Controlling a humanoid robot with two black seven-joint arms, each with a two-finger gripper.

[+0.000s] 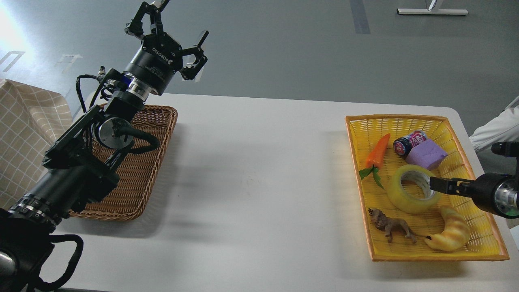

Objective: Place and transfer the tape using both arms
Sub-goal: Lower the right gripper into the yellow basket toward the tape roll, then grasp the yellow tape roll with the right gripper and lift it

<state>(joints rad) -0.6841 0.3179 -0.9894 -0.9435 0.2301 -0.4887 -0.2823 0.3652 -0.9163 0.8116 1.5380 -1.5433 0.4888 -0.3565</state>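
Observation:
The tape [407, 192], a translucent yellow roll with a grey-white core, lies flat in the middle of the yellow basket [482, 237] at the right. My right gripper [438, 185] comes in from the right edge, seen end-on and dark. Its tip is over the tape's right rim. I cannot tell its fingers apart or whether it touches the roll. My left gripper [172, 34] is raised high over the far left of the table, its fingers spread open and empty, above the brown wicker basket [140, 178].
In the yellow basket are an orange carrot toy [378, 152], a small can [408, 142], a purple block [426, 156], a toy lion [391, 228] and a striped croissant toy [452, 235]. A checked cloth [24, 129] lies at far left.

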